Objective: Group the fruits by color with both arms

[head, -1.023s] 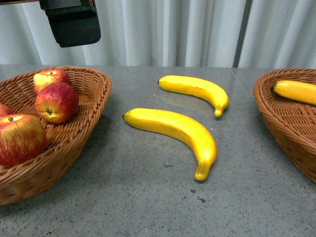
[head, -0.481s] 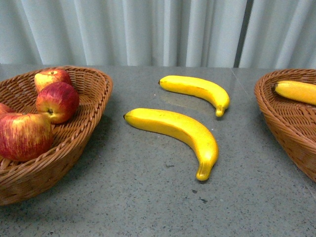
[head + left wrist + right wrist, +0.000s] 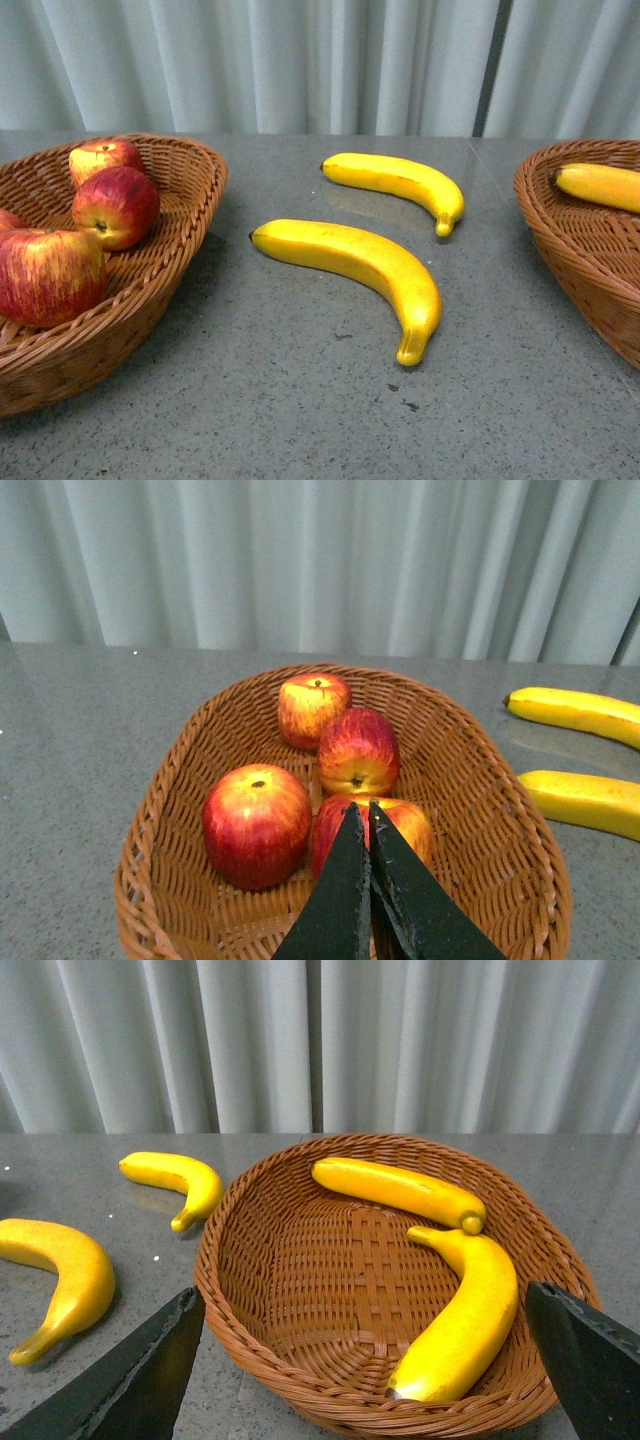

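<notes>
four glossy red apples streaked with yellow, each with a short stem, sit close together in the left basket [image 3: 205, 170]: the far apple [image 3: 100, 155], the middle apple [image 3: 115, 205] touching it, the near apple [image 3: 50, 275], and a fourth apple [image 3: 257, 823] at the basket's left side, only a sliver of it in the front view; two bright-yellow curved bananas with dark tips lie on the table [image 3: 300, 410] between the baskets, the near banana [image 3: 350, 262] the larger, the far banana [image 3: 395, 178] just beyond it and not touching it; two more lie in the right basket [image 3: 530, 200], the straighter banana [image 3: 400, 1188] at its far side, the curved banana [image 3: 465, 1315] nearer, their ends close together; the left gripper [image 3: 360, 808] hangs above the left basket, jaws pressed together with nothing between them, its black fingers hiding part of the near apple; the right gripper [image 3: 360, 1295] hangs at the right basket's near side, jaws spread wide, clasping nothing; both baskets are brown wicker; the table is grey and speckled; a pale pleated curtain [image 3: 300, 60] closes the far side.
</notes>
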